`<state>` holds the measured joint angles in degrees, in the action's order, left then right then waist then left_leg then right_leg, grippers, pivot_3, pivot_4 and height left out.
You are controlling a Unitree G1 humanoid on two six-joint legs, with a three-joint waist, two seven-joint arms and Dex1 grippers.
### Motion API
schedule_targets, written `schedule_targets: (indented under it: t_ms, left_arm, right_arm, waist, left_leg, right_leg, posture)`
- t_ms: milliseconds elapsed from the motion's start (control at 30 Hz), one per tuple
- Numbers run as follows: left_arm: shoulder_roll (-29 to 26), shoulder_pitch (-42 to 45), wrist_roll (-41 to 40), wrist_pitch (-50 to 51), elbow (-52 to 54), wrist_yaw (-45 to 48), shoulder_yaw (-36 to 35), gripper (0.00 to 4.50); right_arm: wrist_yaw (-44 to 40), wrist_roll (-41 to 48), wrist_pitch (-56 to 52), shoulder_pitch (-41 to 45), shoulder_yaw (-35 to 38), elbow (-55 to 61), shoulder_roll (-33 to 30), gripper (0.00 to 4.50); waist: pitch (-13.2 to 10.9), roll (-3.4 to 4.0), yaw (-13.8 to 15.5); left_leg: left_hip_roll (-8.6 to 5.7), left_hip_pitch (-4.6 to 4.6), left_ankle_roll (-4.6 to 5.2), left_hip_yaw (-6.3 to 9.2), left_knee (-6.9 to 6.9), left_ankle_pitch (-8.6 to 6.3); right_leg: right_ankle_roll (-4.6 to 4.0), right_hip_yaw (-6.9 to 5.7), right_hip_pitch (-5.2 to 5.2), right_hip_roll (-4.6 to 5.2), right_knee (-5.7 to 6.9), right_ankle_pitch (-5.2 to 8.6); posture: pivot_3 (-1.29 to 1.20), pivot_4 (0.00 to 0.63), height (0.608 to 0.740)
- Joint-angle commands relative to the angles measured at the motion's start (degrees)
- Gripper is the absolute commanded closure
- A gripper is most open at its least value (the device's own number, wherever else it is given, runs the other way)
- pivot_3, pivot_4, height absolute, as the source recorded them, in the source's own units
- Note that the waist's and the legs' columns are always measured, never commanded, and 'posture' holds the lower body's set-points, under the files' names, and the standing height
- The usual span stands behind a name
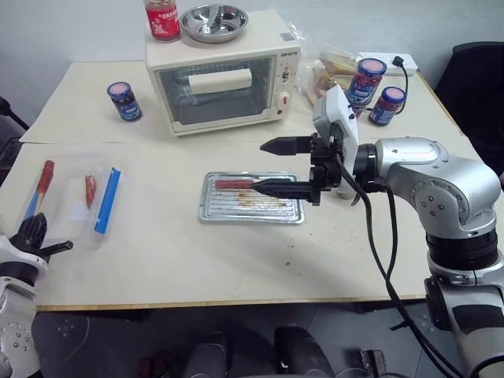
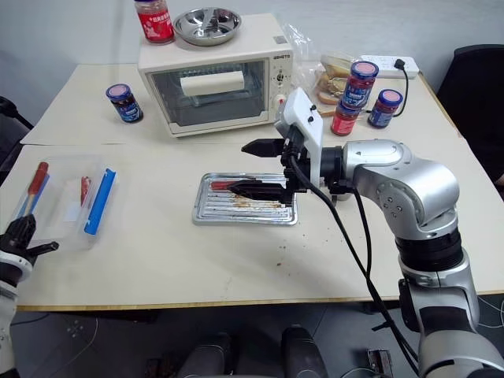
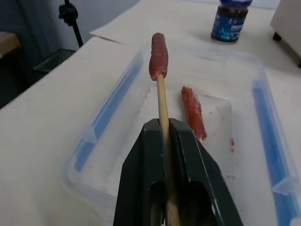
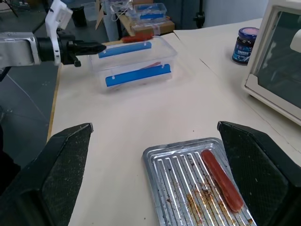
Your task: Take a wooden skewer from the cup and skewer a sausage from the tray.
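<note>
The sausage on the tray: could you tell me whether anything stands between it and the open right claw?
Nothing visible does. The right claw hangs open over the tray, and the sausage lies bare on the ridges, nothing covering it.

Our left claw point(image 3: 165, 136) sits low at our far left, fingers clamped tight on a sausage's wooden skewer and pointing level, forward-left. Our right arm reaches across the middle, its claw point(image 1: 276, 167) pointing left, fingers spread wide apart.
</note>
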<state>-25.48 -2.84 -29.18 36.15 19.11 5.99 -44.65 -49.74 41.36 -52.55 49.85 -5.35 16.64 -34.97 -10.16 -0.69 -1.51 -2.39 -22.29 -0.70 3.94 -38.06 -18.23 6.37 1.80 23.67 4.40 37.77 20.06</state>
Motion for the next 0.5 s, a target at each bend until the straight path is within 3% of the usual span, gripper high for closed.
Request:
schedule_targets:
  t_ms: [33,200,367,500]
  left_arm:
    - [-1.7,0.6,-1.2,-2.6,0.0,2.6,-0.5,3.54]
    - [-3.7,-4.2,-5.7,-1.4,4.9,6.9,-5.9,2.36]
    - [-6.9,-20.6,-17.3,1.1,11.9,21.2,-18.7,2.36]
    - [-9.9,-30.9,-22.8,2.3,10.2,28.9,-28.4,2.36]
  right_arm:
    - [0.2,-0.3,1.2,-0.1,2.0,1.4,-0.5,0.0]
    - [-0.2,-0.3,0.8,0.3,1.5,0.8,-0.8,0.0]
    - [-3.9,-0.9,0.6,1.1,0.8,-1.3,-3.7,0.0]
    - [-8.0,0.0,-0.7,2.5,0.5,-3.7,-5.8,0.0]
  waist:
    - [0.0,-0.01,0.0]
    - [0.0,-0.02,-0.2]
    - [0.0,-0.03,-0.5]
    - [0.0,0.01,0.1]
  left_leg:
    - [0.0,0.0,0.0,0.0,0.0,0.0]
    - [0.02,-0.01,-0.01,0.0,0.01,-0.01]
    - [0.08,-0.02,-0.04,-0.03,0.12,-0.08]
    - [0.09,0.01,0.01,-0.03,0.1,-0.12]
  right_leg:
    - [0.0,0.0,0.0,0.0,-0.01,0.0]
    - [0.0,0.01,0.01,0.0,-0.03,0.0]
    - [-0.02,0.05,0.02,-0.01,-0.17,0.01]
    - [-0.06,0.02,-0.08,0.02,-0.32,0.03]
  posture:
    - [0.0,0.15,0.74]
    - [0.0,0.15,0.74]
    - [0.0,0.15,0.74]
    - [0.0,0.15,0.74]
